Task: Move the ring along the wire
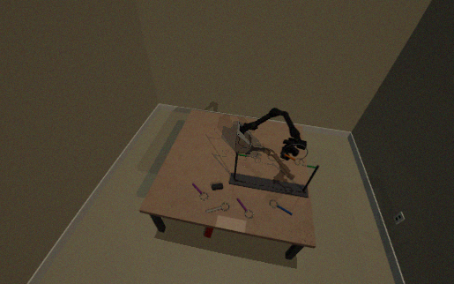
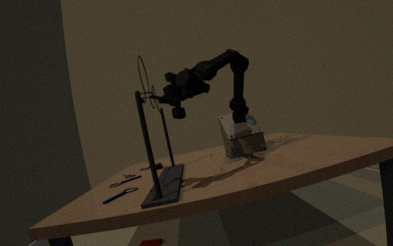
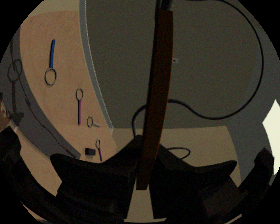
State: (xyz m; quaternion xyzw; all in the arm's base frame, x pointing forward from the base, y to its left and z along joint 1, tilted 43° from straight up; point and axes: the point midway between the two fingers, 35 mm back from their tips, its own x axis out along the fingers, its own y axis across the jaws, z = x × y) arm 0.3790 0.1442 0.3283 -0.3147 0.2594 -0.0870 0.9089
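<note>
The orange handle [image 1: 289, 156] [image 2: 157, 98] [image 3: 158, 90] is held between the fingers of my gripper [image 1: 285, 155] [image 2: 163, 100] [image 3: 143, 139], which is shut on it. The handle's ring [image 1: 300, 161] is at the wire, just inward of the green part [image 1: 311, 167] by the right post [image 1: 311, 178] in the top view. Whether it touches the grey wire [image 3: 263, 60] is too small to tell; the ring is mostly cut off at the top of the wrist view. The other green part [image 1: 242, 155] is by the left post [image 1: 236, 168].
The wire's big loop rises close to my gripper. The posts stand on a dark base [image 1: 270, 184] [image 2: 170, 185]. A blue-handled ring [image 1: 284, 210] [image 2: 115, 196] [image 3: 52, 55], purple-handled rings, a pale-handled ring and a black block [image 1: 217, 186] [image 3: 90, 151] lie on the table.
</note>
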